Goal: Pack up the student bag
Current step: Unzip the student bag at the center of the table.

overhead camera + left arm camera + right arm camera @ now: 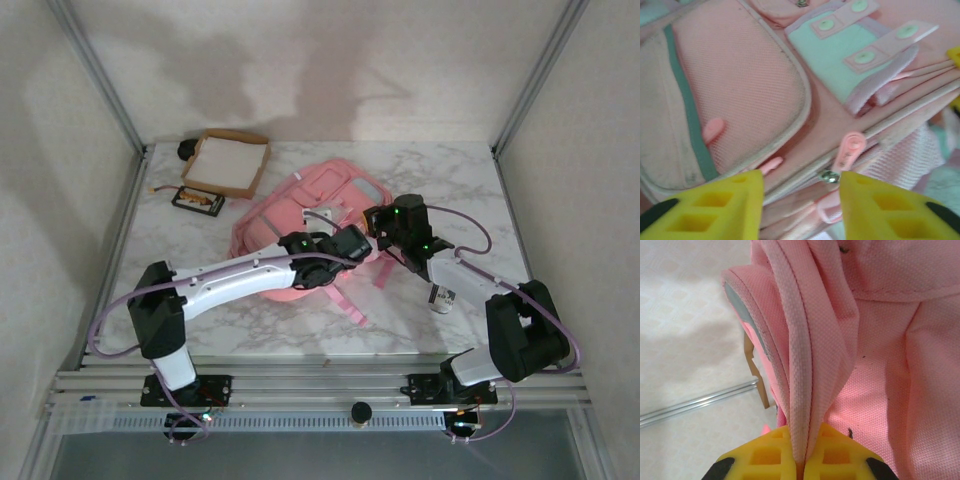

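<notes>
On the white marble counter (450, 170) the large pink fabric backpack (300, 215) lies in the middle. Your right claw (802, 447) is clamped on its rim fold; hold that taut, and close the parted left claw (800, 197) on the pink zipper pull (850, 150).

From above, both arms hide from us the near half of the student bag (285, 208). We cannot identify the small dark item (197, 200) beside the cardboard tray (240, 138).

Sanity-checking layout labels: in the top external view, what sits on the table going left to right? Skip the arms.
cardboard tray → student bag → small cylinder
</notes>
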